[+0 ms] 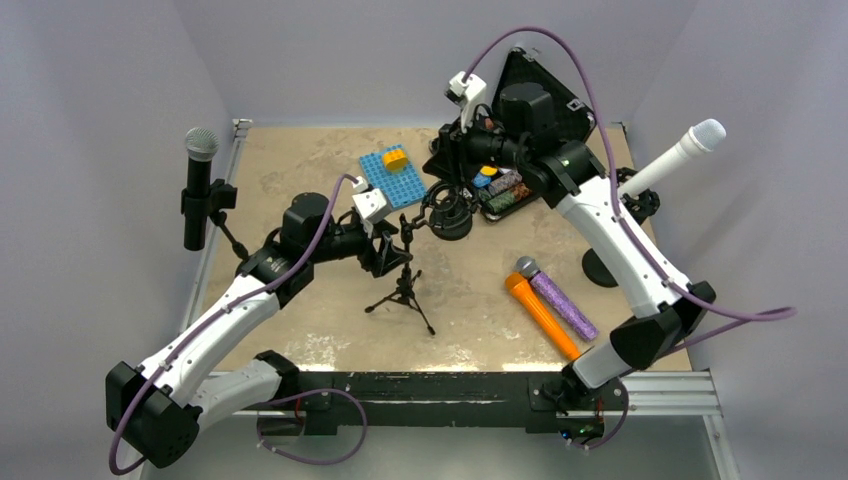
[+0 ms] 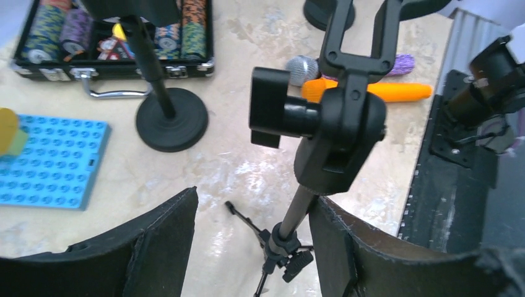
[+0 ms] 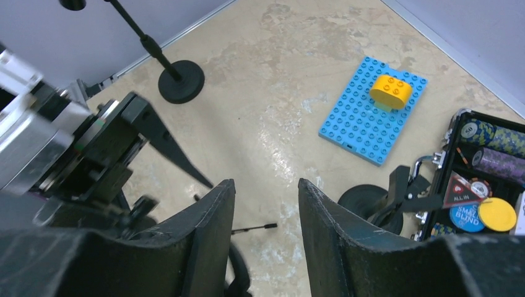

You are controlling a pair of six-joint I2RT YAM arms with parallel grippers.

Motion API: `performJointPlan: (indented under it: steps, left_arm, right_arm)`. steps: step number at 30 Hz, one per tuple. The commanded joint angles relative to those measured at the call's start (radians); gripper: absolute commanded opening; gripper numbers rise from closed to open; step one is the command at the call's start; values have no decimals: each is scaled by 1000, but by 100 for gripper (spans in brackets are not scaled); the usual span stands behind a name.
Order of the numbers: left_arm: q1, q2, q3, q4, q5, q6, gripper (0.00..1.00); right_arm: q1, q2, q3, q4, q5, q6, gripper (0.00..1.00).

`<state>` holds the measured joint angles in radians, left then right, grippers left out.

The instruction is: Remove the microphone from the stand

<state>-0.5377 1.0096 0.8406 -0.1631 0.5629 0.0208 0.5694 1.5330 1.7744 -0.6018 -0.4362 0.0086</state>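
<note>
A black microphone [image 1: 200,190] sits in a stand clip at the far left. A white microphone [image 1: 680,155] sits in a stand at the far right. An orange microphone [image 1: 540,312] and a purple one [image 1: 562,302] lie on the table; both show in the left wrist view [image 2: 384,91] [image 2: 402,62]. A small black tripod stand [image 1: 405,285] stands mid-table with an empty clip [image 2: 356,37]. My left gripper [image 1: 385,250] [image 2: 254,198] is open around the tripod's pole [image 2: 297,210], which touches the right finger. My right gripper [image 1: 443,163] [image 3: 266,182] is open and empty, high above the table.
A round-base stand [image 1: 452,222] [image 2: 172,117] with an empty clip stands beside a poker chip case [image 1: 505,190] [image 3: 483,179]. A blue baseplate [image 1: 392,178] [image 3: 371,111] carries a yellow brick [image 1: 395,157]. The white microphone's stand base [image 1: 600,268] is at the right.
</note>
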Motion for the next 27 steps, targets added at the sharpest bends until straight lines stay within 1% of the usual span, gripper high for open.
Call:
performJointPlan:
  steps: [1, 4, 6, 9, 10, 13, 15, 18, 21, 23, 25, 27]
  left_arm:
    - [7, 7, 77, -25, -93, 90, 69]
    - [8, 4, 85, -43, -122, 129, 69]
    - [8, 1, 86, -54, -125, 154, 66]
    - [9, -10, 80, -62, -86, 186, 53]
    - [9, -11, 74, -62, -63, 193, 47]
    - [9, -13, 68, -61, 11, 208, 38]
    - [8, -16, 66, -66, 37, 222, 35]
    - [9, -13, 69, -80, 87, 278, 29]
    - [9, 12, 87, -88, 148, 313, 16]
    - [9, 29, 104, -90, 201, 314, 10]
    - [9, 38, 116, -73, 258, 298, 6]
    - [8, 44, 125, -50, 305, 261, 4]
  right_arm:
    - [4, -88, -24, -54, 15, 10, 46]
    - [3, -114, -47, -86, -11, 41, 46]
    - [6, -136, -72, -89, -22, 57, 46]
    - [14, -163, -111, -93, -43, 63, 46]
    - [15, -170, -123, -94, -55, 59, 46]
    - [16, -180, -136, -90, -65, 38, 46]
    - [17, -185, -126, -87, -84, -14, 48]
    - [15, -202, -109, -89, -80, -140, 52]
    - [5, -221, -119, -96, -56, -202, 56]
    - [-12, -224, -126, -112, -61, -240, 56]
    - [-34, -223, -132, -147, -137, -326, 57]
    - [-49, -228, -165, -205, -257, -445, 58]
